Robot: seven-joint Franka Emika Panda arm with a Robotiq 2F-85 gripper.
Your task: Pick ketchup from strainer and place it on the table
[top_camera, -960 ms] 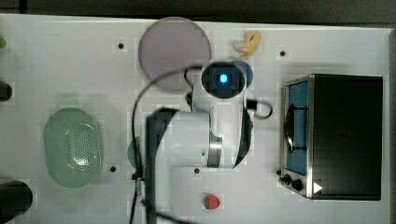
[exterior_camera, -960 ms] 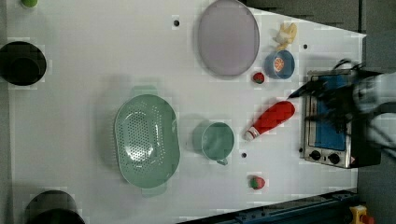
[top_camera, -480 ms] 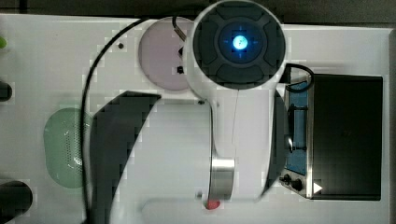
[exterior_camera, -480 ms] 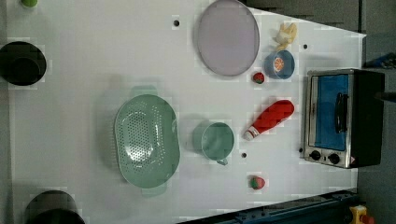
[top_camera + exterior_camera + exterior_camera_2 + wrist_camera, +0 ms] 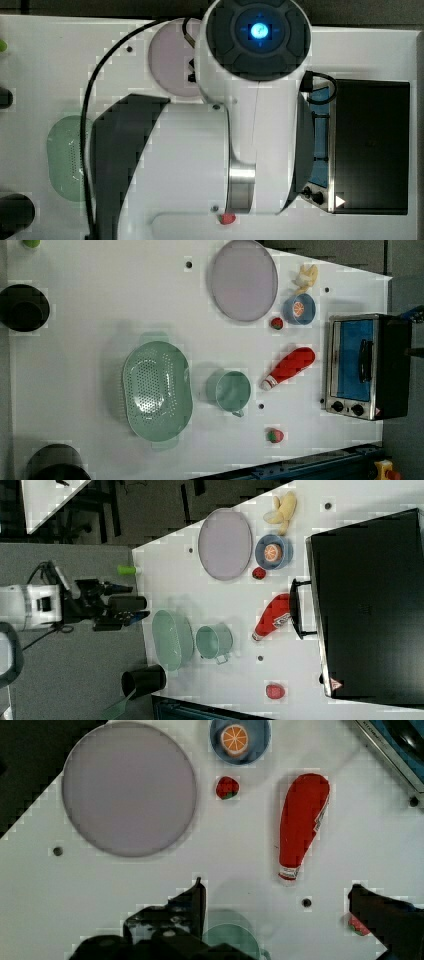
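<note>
The ketchup [image 5: 290, 367] lies on its side on the white table [image 5: 100, 300], between the green cup and the toaster oven, cap toward the cup. It is also seen on the table as ketchup [image 5: 272, 615] and ketchup [image 5: 302, 822]. The pale green strainer [image 5: 157, 390] holds nothing; the arm partly covers the strainer [image 5: 67, 155]. My gripper [image 5: 276, 887] is open and empty, high above the table, with the ketchup lying between and beyond its two fingers [image 5: 195, 902]. The right view shows the gripper [image 5: 140, 602] far off the tabletop.
A lilac plate [image 5: 243, 280], a blue bowl with an orange slice [image 5: 299, 308], a banana [image 5: 306, 276] and two strawberries [image 5: 276, 323] [image 5: 274, 435] lie around. A green cup [image 5: 230, 390] stands beside the strainer. A toaster oven [image 5: 367, 365] stands at the left view's right. Black cups [image 5: 22, 307] stand at the left view's left.
The arm has risen toward the top camera and looms much larger there. It has left the left view's right edge. The ketchup has stayed put on the table.
</note>
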